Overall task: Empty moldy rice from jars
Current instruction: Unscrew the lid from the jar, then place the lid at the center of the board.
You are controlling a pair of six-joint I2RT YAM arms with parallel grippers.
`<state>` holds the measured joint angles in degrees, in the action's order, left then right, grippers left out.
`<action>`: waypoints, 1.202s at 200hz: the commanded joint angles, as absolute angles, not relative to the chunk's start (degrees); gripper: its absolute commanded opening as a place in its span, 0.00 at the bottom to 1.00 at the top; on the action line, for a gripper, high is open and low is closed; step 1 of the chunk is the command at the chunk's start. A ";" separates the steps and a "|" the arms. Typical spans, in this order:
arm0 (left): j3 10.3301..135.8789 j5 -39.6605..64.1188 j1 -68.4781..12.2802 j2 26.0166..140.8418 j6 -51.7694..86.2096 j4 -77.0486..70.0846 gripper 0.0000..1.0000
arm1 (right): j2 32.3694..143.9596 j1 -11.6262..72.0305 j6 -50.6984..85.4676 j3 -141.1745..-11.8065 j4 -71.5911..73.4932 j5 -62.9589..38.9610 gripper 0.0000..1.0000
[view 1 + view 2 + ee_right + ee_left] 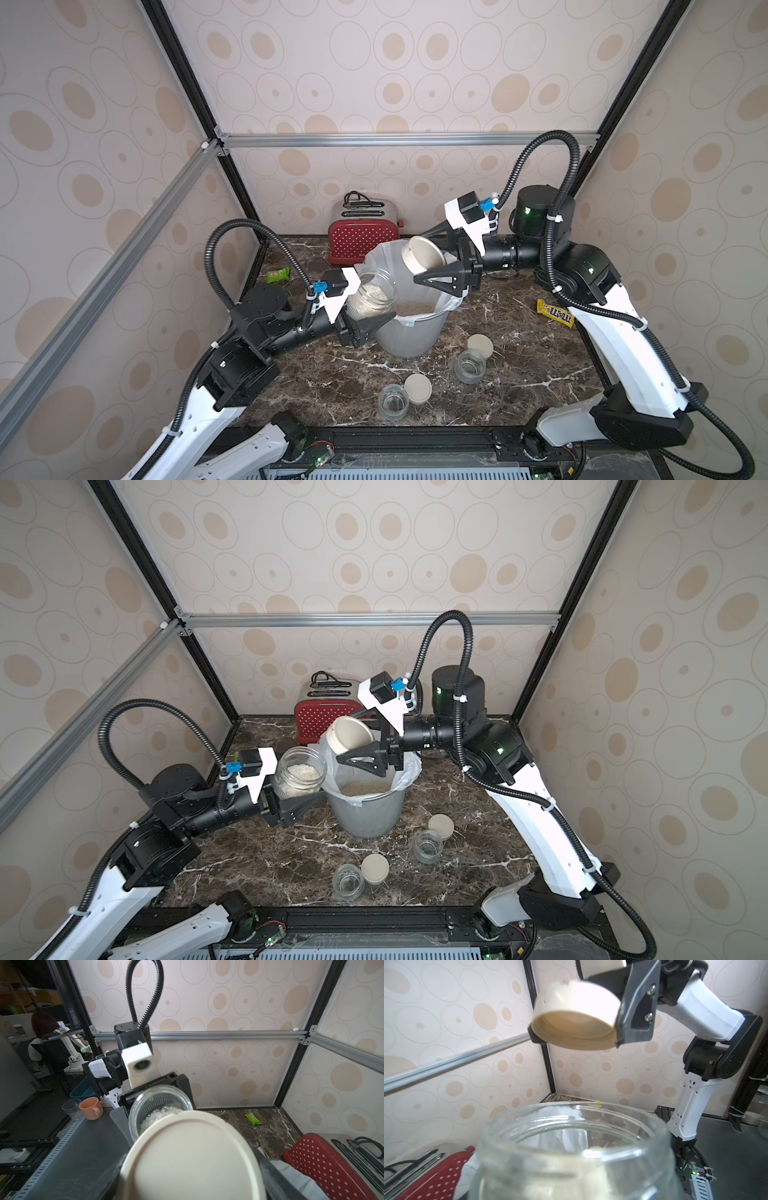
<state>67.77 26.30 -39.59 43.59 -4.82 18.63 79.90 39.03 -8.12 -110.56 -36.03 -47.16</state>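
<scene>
My left gripper (376, 305) is shut on an open glass jar (370, 291) partly filled with moldy rice (301, 776). The jar hangs mouth up, slightly tilted, against the left rim of the grey bin (409, 334). A layer of rice (411, 307) lies in the bin's white liner. Over the bin's far side, my right gripper (419, 258) is shut on the jar's cream lid (422, 253). The lid (187, 1157) fills the right wrist view, with the jar (160, 1105) beyond it. In front of the bin stand two empty jars (393, 400) (469, 365), each with its lid (417, 388) (480, 345) beside it.
A red dotted toaster (363, 241) stands against the back wall behind the bin. A green packet (277, 275) lies at the back left. A yellow M&M's bag (555, 313) lies at the right, near my right arm. Loose grains dot the marble table (316, 374).
</scene>
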 commanded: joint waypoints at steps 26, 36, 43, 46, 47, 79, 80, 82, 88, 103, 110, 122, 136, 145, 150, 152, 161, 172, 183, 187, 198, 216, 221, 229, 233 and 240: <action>72.42 19.25 -39.56 38.20 -10.15 22.10 0.44 | 76.60 40.00 -2.53 -101.14 -29.38 -41.40 0.50; 73.05 19.04 -39.62 37.76 -10.45 22.75 0.45 | 76.62 41.46 -2.68 -99.28 -28.83 -40.61 0.50; 73.40 18.93 -39.59 37.63 -10.61 23.09 0.45 | 76.87 42.56 -3.14 -98.44 -29.10 -39.74 0.51; 73.54 18.85 -39.62 37.54 -10.63 23.19 0.44 | 77.02 43.07 -3.22 -98.16 -29.18 -39.26 0.51; 73.55 18.83 -39.63 37.54 -10.63 23.24 0.44 | 77.14 43.29 -3.23 -98.04 -29.22 -39.18 0.50; 74.25 18.81 -39.62 36.52 -10.72 23.16 0.45 | 80.17 48.32 -3.48 -95.58 -29.73 -34.86 0.50; 74.22 18.81 -39.63 36.50 -10.72 23.14 0.44 | 80.25 48.50 -3.50 -95.51 -29.72 -34.70 0.50; 74.19 18.83 -39.57 36.37 -10.72 23.08 0.44 | 80.47 48.91 -3.51 -95.36 -29.71 -34.40 0.50; 74.24 18.81 -39.57 36.17 -10.68 23.03 0.45 | 81.10 49.94 -3.52 -95.00 -29.71 -33.20 0.50; 74.52 18.89 -39.61 35.87 -10.72 23.19 0.44 | 82.93 52.40 -3.11 -94.37 -29.90 -30.11 0.50; 74.70 19.11 -39.60 35.82 -10.64 23.50 0.44 | 83.78 53.30 -2.74 -94.24 -29.94 -28.57 0.49; 75.09 19.63 -39.60 35.89 -10.46 23.89 0.44 | 85.16 54.74 -1.85 -93.59 -29.42 -26.35 0.48; 75.23 19.93 -39.60 35.73 -10.42 23.99 0.45 | 86.59 56.45 -0.96 -92.71 -28.23 -24.05 0.48; 75.11 19.87 -39.56 35.50 -10.37 23.76 0.44 | 87.44 57.35 -0.27 -92.10 -27.26 -23.24 0.48; 75.02 19.84 -39.58 35.36 -10.37 23.74 0.45 | 87.77 57.75 0.16 -91.80 -26.63 -22.78 0.48; 75.01 19.81 -39.60 35.36 -10.37 23.69 0.45 | 88.04 57.94 0.37 -91.68 -26.41 -22.55 0.48; 74.97 19.68 -39.59 35.10 -10.37 23.64 0.44 | 88.64 58.86 1.12 -90.98 -25.16 -21.02 0.47; 75.10 19.48 -39.59 34.93 -10.45 23.64 0.44 | 89.58 59.86 1.60 -90.36 -24.07 -20.02 0.47; 75.21 19.45 -39.55 34.72 -10.44 23.81 0.44 | 90.51 60.66 2.23 -89.73 -23.20 -19.05 0.47; 75.29 19.45 -39.57 34.72 -10.48 23.89 0.45 | 90.82 60.94 2.59 -89.58 -22.87 -18.78 0.47; 75.33 19.53 -39.64 34.64 -10.46 23.94 0.44 | 91.72 61.62 3.47 -89.07 -22.14 -18.09 0.47; 75.49 19.82 -39.57 34.54 -10.37 23.99 0.44 | 93.04 62.71 4.60 -88.27 -21.52 -16.18 0.47; 75.42 19.78 -39.64 34.46 -10.37 23.99 0.44 | 93.30 63.02 4.86 -87.94 -21.27 -15.62 0.48; 75.33 19.81 -39.59 34.38 -10.37 23.99 0.45 | 93.71 63.57 5.42 -87.26 -20.69 -14.86 0.48; 75.36 19.78 -39.61 34.37 -10.37 23.99 0.45 | 93.92 63.84 5.60 -86.98 -20.46 -14.27 0.48; 75.39 19.75 -39.68 34.37 -10.37 23.91 0.45 | 94.42 64.44 5.96 -86.60 -20.18 -13.33 0.47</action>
